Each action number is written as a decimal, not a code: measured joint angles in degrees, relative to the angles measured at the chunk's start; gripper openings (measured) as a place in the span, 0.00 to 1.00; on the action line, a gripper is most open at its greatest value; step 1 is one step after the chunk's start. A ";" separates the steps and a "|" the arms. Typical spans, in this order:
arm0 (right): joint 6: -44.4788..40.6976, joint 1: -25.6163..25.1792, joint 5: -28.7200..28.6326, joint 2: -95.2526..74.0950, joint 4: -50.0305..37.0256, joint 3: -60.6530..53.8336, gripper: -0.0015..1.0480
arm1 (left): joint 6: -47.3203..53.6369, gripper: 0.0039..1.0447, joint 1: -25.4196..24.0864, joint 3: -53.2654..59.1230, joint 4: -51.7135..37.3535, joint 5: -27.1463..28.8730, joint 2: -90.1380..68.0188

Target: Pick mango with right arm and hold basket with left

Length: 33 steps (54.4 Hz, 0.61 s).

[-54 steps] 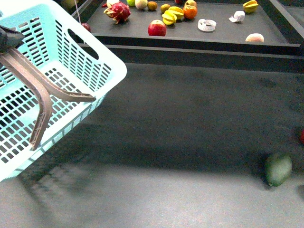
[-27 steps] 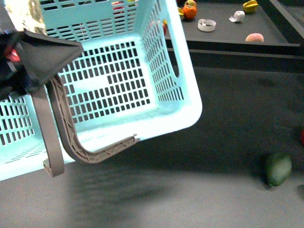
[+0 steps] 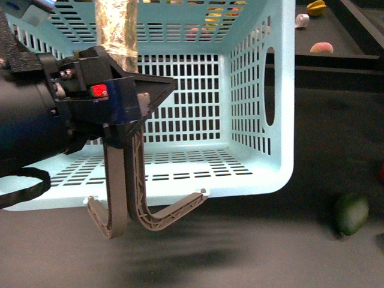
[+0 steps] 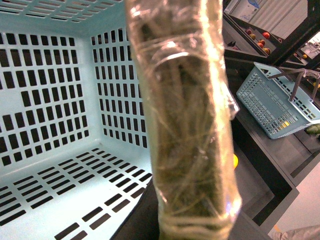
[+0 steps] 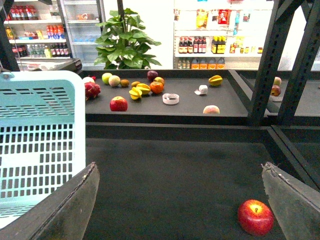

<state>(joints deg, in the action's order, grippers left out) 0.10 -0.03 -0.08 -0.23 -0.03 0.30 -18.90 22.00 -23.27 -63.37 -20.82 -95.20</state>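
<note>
Cannot pick out the mango for certain: only 2 small yellow fruits (image 5: pixel 139 91) lying side by side on the far shelf (image 5: pixel 235 107), among a red apple (image 5: pixel 118 103), an orange (image 5: pixel 156 87) and a white ring (image 5: pixel 170 98). Too small to name, and well apart from both grippers. Nearer, over the dark table (image 5: pixel 175 145), the right gripper (image 5: pixel 179 167) spread wide, with nothing between its 2 dark fingers (image 5: pixel 75 210). A second red apple (image 5: pixel 256 217) on the table close by 1 finger, not touching it. On the robot's left, the basket (image 3: pixel 258 120), hung by its 2 grey-brown handles (image 3: pixel 117 180) from the left gripper (image 3: pixel 135 111). Clamped on both handles where they meet under the dark-blue block, just below the red button (image 3: pixel 98 90). Tipped so that the open mouth faces the front camera, showing slotted walls and floor and nothing inside. Casts a blurred shadow on the table beneath the handles. Rising from the same gripper, a straw-coloured bar wrapped in clear film (image 4: pixel 185 115), filling the middle of the left wrist view in front of the basket's interior. On the table near the basket's lower corner on the robot's right, a dull dark-green fruit (image 3: pixel 351 214), apart from it. Off to the side, on another stand, a second blue basket (image 4: pixel 277 102).
</note>
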 joint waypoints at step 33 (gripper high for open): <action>0.00 0.00 0.00 0.00 0.00 0.00 0.92 | 0.46 0.08 2.93 -2.95 2.01 0.96 -0.52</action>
<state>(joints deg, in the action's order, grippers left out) 0.10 -0.03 -0.08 -0.23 -0.03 0.30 -18.44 24.93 -26.22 -61.36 -19.86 -95.72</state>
